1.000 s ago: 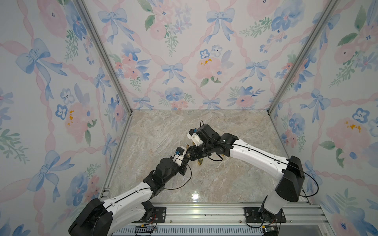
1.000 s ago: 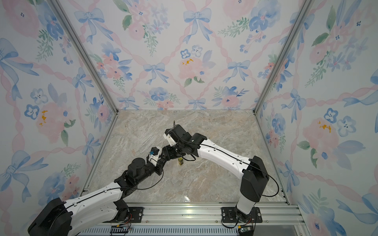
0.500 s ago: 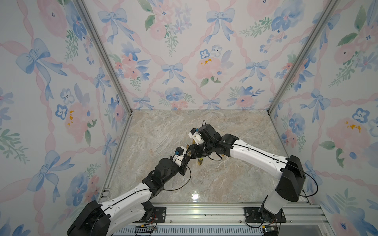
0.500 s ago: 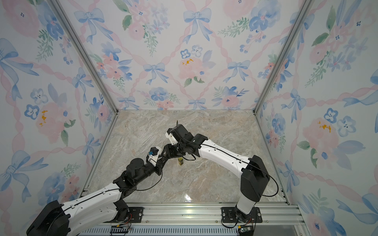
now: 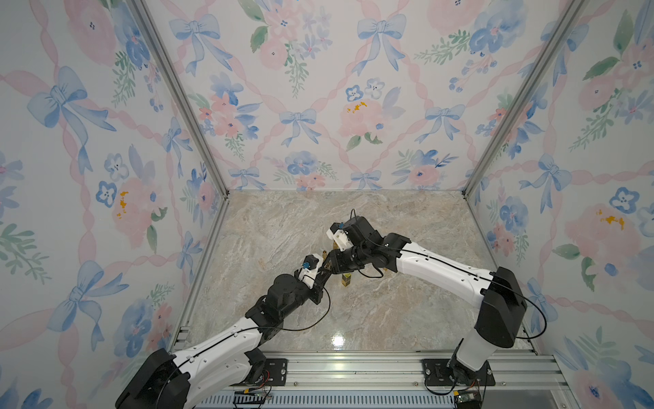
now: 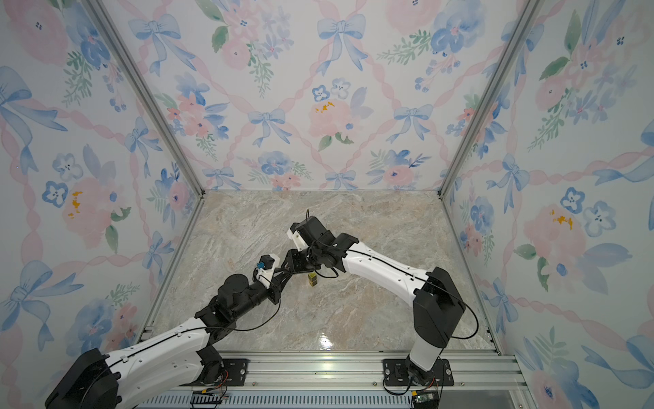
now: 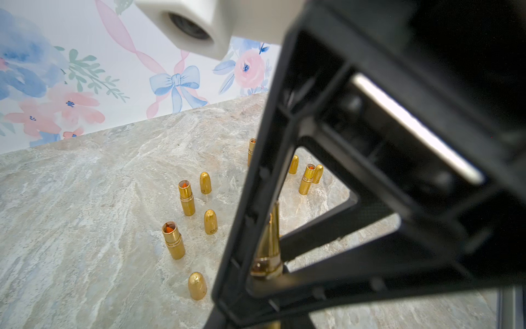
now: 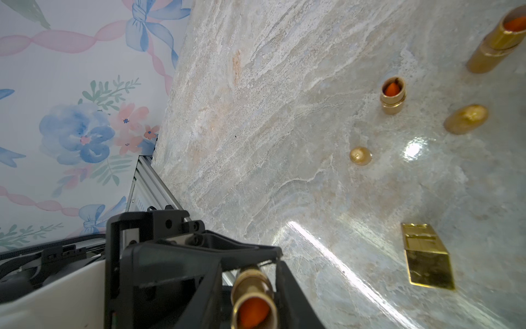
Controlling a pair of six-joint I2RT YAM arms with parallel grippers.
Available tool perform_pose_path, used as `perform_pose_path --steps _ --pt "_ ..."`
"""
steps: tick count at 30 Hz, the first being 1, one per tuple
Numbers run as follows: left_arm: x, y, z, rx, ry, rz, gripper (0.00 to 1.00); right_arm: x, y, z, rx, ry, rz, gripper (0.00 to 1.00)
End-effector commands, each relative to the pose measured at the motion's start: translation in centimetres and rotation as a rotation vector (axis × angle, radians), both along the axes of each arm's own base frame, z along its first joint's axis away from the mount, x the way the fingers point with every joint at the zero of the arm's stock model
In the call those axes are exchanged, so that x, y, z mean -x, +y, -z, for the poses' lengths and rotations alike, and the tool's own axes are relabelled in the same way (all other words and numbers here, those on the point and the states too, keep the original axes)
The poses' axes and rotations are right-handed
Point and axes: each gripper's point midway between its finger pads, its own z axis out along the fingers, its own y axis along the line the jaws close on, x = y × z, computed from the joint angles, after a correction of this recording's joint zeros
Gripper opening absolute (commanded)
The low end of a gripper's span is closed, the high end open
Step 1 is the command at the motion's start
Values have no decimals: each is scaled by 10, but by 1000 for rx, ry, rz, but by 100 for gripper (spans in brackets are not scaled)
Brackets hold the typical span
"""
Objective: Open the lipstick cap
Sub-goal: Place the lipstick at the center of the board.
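Left gripper (image 5: 323,272): clamped on lipstick (image 8: 253,299), held off marble table (image 5: 389,311) near its centre | lipstick: gold tube with collar band, open mouth showing orange stick | right gripper (image 5: 332,265): jaws flank the open end, contact cannot be confirmed | gold caps (image 7: 210,222) stand on table.

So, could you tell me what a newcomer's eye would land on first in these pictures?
Probably the open gold lipstick, orange showing in its tube, pinched by the left gripper over the middle of the table and flanked by the right gripper. Next come the gold caps and other opened lipsticks standing on the marble table, all framed by bow-and-flower wallpaper.
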Motion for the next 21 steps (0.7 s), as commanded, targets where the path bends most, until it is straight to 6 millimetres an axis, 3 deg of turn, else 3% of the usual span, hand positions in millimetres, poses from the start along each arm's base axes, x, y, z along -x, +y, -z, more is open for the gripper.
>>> perform_pose_path --steps 1,13,14,16,21 --pt "-3 -4 -28 38 -74 9 0 -1 -1 12 8 18 -4 28" --pt "-10 3 -23 37 -54 -49 0 -7 -1 4 16 -23 5 20" --pt "-10 3 -23 38 -54 -52 5 -9 -2 3 24 -35 6 20" --pt "-11 5 -23 42 -53 -65 30 -15 -3 1 43 -59 13 20" --pt "-9 14 -22 62 -51 -99 62 -31 -7 -1 96 -126 39 19"
